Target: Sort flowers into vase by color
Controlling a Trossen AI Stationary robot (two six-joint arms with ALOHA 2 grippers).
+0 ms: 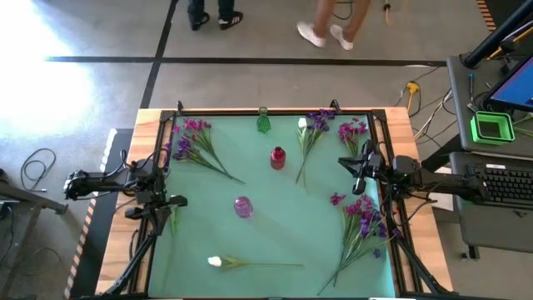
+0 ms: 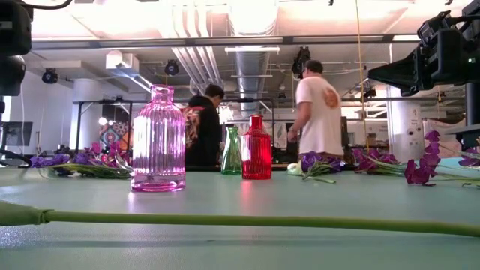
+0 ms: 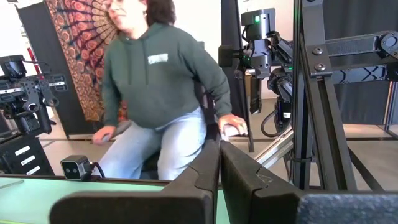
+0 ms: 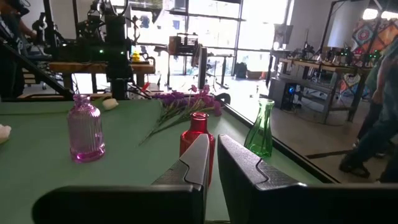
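Observation:
Three glass vases stand upright on the green mat: a green one (image 1: 263, 122) at the far edge, a red one (image 1: 277, 157) and a pink one (image 1: 242, 207) near the middle. Magenta and purple flowers (image 1: 191, 142) lie at the far left. A purple bunch with a white bud (image 1: 310, 127) and a magenta one (image 1: 352, 131) lie at the far right. More flowers (image 1: 362, 218) lie at the near right. A white flower (image 1: 215, 262) lies near the front edge. My left gripper (image 3: 219, 163) waits shut at the left edge. My right gripper (image 4: 213, 157) is shut at the right edge, pointing level toward the red vase (image 4: 198, 140).
A black frame (image 1: 275, 112) rims the mat. A seated person (image 3: 155, 93) shows beyond the table in the left wrist view, and two people (image 2: 319, 112) stand past the far edge. A desk with a keyboard (image 1: 504, 185) stands to the right.

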